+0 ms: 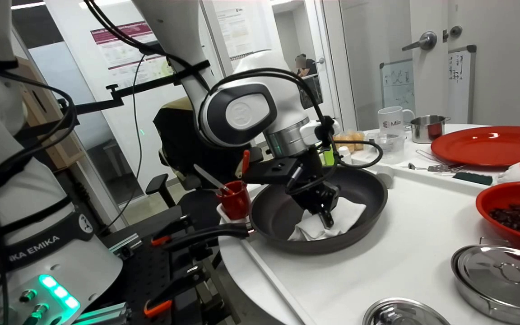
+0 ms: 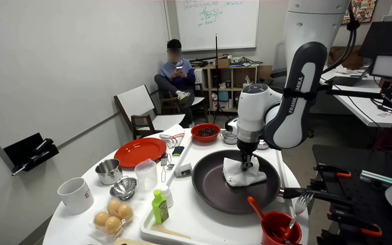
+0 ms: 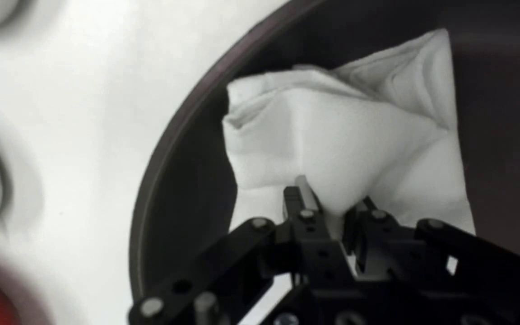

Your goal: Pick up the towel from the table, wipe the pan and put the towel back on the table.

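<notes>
1. Nearest in an exterior view stood a red cup (image 2: 267, 233) with a fork (image 2: 303, 201) in it.
2. Just behind sat the pan (image 2: 213, 180), on a white tray (image 2: 209, 226) on the table (image 2: 68, 228) — handle (image 2: 328, 196) out past the edge.
3. The towel (image 3: 355, 135) lay rumpled inside the pan, and my gripper (image 3: 332, 210) pointed down, a fold of it pinched between the fingers (image 3: 292, 201).
4. Beyond — a red bowl (image 2: 201, 138) of dark bits, then a seated person (image 2: 168, 69) with a phone (image 2: 179, 68).

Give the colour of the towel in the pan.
The towel is white, without visible pattern; clearest in the wrist view.
</notes>
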Robot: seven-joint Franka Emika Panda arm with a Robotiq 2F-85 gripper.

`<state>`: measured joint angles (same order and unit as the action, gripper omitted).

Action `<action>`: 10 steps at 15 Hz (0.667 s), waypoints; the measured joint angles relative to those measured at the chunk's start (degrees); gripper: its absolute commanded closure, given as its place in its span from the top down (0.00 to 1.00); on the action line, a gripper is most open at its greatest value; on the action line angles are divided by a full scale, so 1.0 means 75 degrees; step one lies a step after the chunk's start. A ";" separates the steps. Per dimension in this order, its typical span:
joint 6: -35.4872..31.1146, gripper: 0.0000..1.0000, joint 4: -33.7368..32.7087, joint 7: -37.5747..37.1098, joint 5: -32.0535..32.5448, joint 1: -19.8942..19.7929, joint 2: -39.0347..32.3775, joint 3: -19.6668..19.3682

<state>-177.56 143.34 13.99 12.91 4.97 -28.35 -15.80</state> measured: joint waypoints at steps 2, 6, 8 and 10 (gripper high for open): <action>0.0238 0.08 0.0264 0.0149 0.0169 -0.0064 0.0216 0.0181; 0.0504 0.08 0.0662 0.0309 0.0388 -0.0152 0.0530 0.0570; 0.0578 0.08 0.0773 0.0370 0.0426 -0.0176 0.0626 0.0750; 0.0609 0.08 0.0839 0.0420 0.0431 -0.0191 0.0677 0.0913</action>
<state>-172.99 149.63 17.14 16.14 3.53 -23.27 -8.96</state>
